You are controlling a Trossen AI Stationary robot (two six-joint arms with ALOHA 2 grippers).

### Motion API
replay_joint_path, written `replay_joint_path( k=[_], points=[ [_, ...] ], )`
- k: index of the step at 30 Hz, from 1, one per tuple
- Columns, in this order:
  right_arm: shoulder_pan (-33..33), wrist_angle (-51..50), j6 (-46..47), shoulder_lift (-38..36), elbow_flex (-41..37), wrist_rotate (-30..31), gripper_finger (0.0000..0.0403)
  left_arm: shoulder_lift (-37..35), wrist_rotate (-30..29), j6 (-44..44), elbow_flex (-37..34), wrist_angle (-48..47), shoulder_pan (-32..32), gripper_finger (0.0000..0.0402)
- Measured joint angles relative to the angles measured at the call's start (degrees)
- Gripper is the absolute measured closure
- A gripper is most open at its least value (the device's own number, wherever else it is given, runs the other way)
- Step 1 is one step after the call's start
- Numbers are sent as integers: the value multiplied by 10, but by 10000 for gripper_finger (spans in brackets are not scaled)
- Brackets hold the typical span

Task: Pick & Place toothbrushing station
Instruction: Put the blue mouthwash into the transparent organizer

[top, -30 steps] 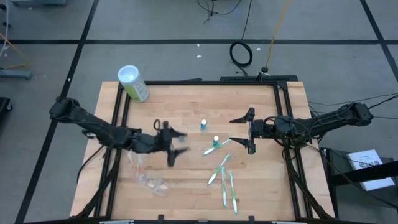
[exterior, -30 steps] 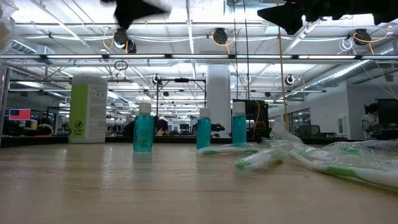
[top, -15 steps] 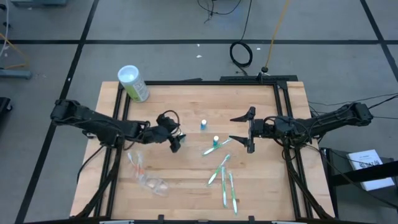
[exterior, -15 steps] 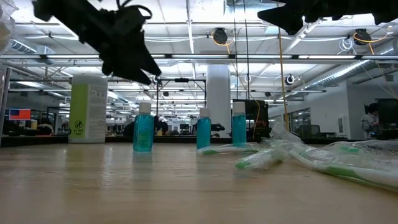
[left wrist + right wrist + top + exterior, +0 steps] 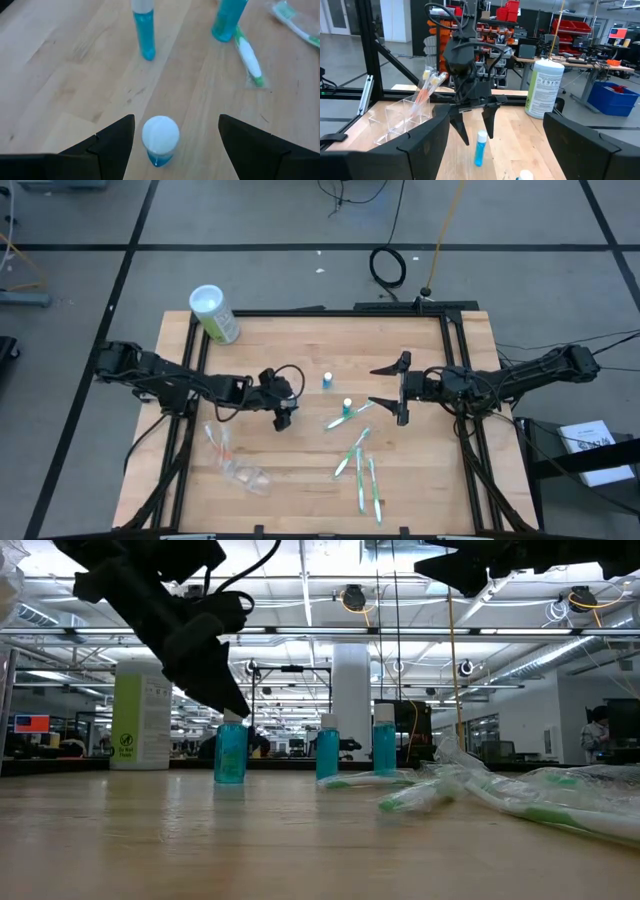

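Overhead, wood table (image 5: 300,355); grey floor (image 5: 260,275) around.

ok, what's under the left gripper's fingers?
A blue tube with a white cap stands on the table, directly under the open left gripper. Its base shows; nothing else lies there.

The left claw (image 5: 235,705) hangs just above a blue tube (image 5: 230,750).

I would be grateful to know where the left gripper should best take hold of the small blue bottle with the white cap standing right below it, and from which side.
Probably from straight above: the small blue bottle with a white cap stands upright, between the open fingers of the left gripper. Lower the fingers past the white cap and close on the blue body just under it, since the bottle is narrow and round.
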Motion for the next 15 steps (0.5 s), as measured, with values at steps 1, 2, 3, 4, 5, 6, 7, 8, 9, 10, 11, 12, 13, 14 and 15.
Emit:
replay_joint_path(
  k=[1,2,3,4,5,6,7,8,9,10,11,12,13,14,15],
  points=[
    [0,0,0,0,0,0,85,0,0,3,0,-3,0,108],
    [0,0,0,0,0,0,85,0,0,6,0,-7,0,111],
    [0,0,0,0,0,0,85,-1,0,9,0,-10,0,116],
    [0,-2,0,0,0,0,85,-4,0,11,0,-15,0,123],
    [0,-3,0,0,0,0,85,-6,1,12,0,-18,0,133],
    [0,-4,0,0,0,0,85,-7,5,12,0,-16,0,145],
    [0,-4,0,0,0,0,85,-7,11,12,0,-15,2,158],
    [0,-5,0,0,0,0,85,-6,18,12,0,-17,3,172],
    [0,-5,0,0,0,0,85,-6,24,13,0,-17,3,187],
    [0,-6,0,0,0,0,85,-6,29,13,1,-17,3,202],
    [0,-8,0,0,0,0,85,-7,29,13,2,-15,3,216],
    [0,-8,-1,0,0,0,85,-7,29,14,2,-13,3,229],
    [0,-8,-2,0,0,0,85,-7,29,14,2,-14,3,241],
    [0,-8,-2,0,0,0,85,-7,29,14,2,-16,3,252],
    [0,-8,-2,0,0,0,85,-7,29,14,2,-16,3,262]
  ],
)
